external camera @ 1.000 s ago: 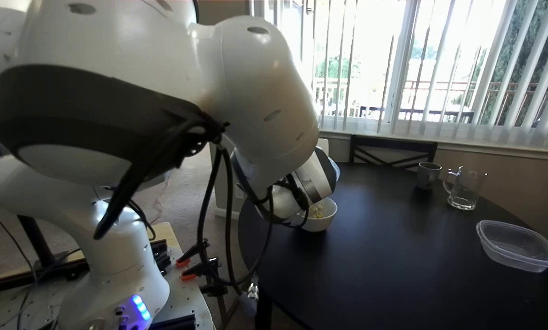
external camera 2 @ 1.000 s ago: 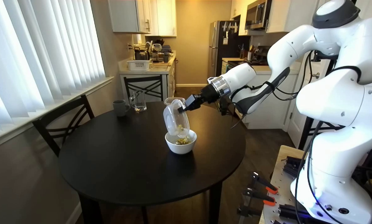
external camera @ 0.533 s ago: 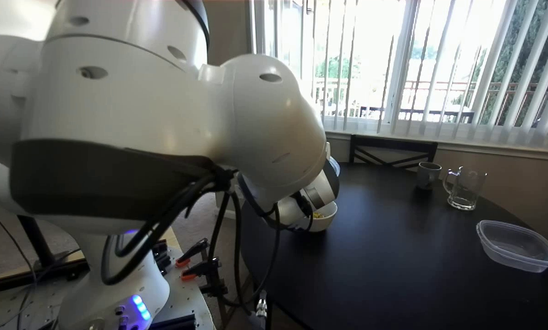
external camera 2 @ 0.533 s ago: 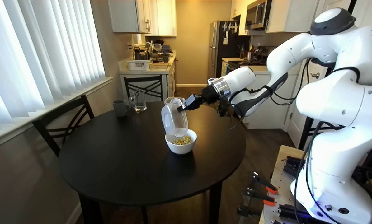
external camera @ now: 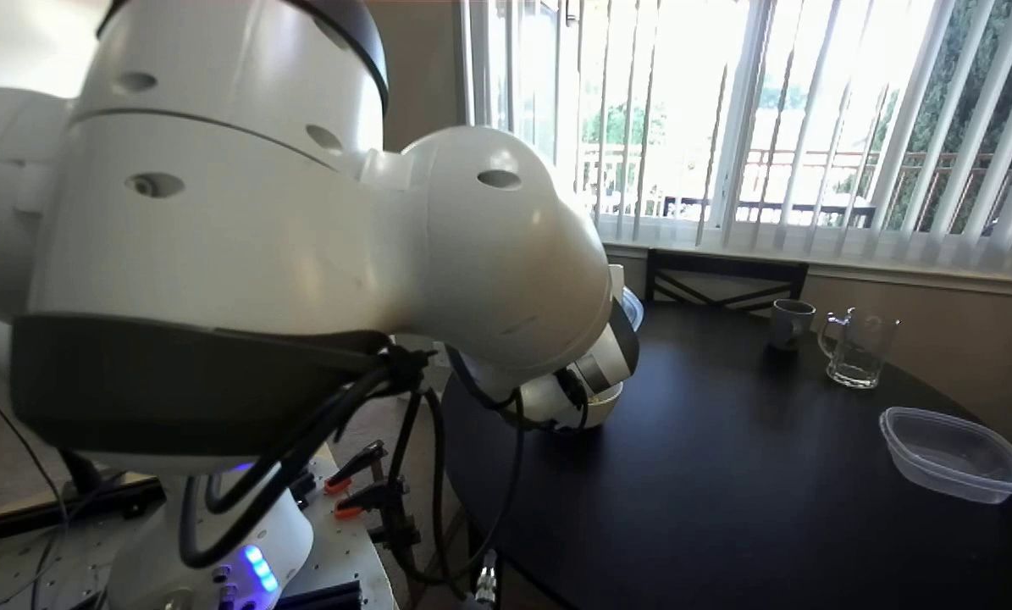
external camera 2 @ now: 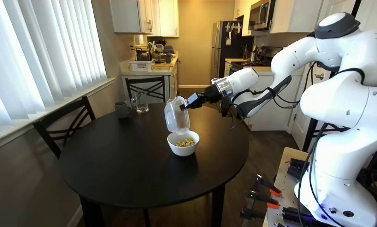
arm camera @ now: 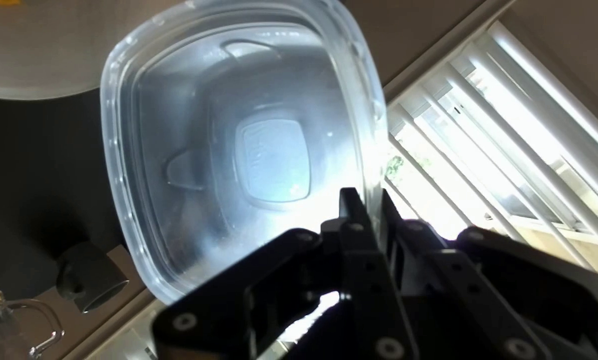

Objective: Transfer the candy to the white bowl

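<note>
Claw of mine [arm camera: 370,202] pinched rim of clear tub [arm camera: 246,147], tipped steeply. Inside, not quite emptied one second earlier, showed bare. Candy [external camera 2: 185,142] lay heaped in white bowl [external camera 2: 182,152] near tub's lower edge. I judged pouring done; only setting tub aside seemed left.

Window [external camera: 683,127] blown white, glare inside clear container [arm camera: 273,160], sheen on table [external camera 2: 138,167], white bowl [arm camera: 38,60] perhaps unfocused in wrist view
</note>
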Controlling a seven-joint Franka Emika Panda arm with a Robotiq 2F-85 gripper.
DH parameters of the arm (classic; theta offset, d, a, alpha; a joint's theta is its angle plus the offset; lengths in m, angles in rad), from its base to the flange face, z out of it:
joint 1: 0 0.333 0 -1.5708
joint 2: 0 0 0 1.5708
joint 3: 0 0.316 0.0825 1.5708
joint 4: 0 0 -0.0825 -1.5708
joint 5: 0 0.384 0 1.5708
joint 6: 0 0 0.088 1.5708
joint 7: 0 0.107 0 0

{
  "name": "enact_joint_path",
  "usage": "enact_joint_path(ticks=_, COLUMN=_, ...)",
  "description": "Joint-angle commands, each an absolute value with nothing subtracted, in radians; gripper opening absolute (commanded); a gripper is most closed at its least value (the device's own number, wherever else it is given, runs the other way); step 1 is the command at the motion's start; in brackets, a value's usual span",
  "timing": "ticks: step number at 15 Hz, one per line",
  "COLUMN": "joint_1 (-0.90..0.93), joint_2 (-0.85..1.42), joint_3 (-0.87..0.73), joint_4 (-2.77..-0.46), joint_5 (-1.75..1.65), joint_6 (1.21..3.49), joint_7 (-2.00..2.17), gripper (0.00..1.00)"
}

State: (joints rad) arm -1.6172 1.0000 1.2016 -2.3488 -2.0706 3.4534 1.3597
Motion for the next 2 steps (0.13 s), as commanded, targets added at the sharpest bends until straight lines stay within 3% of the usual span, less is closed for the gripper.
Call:
enact_joint_path(ticks=1, joint_1=-1.634, joint_2=1.011, joint_3=1.220, joint_4=-2.338, joint_5=-2.092, joint_6=3.453, joint_7=1.410, gripper=0.02)
enact_joint_path(ticks=2, joint_1=-1.633, joint_2=1.010, joint_3=1.219, joint_4=-2.335, joint_5=-2.092, joint_6=3.453, joint_7=1.410, gripper=0.02)
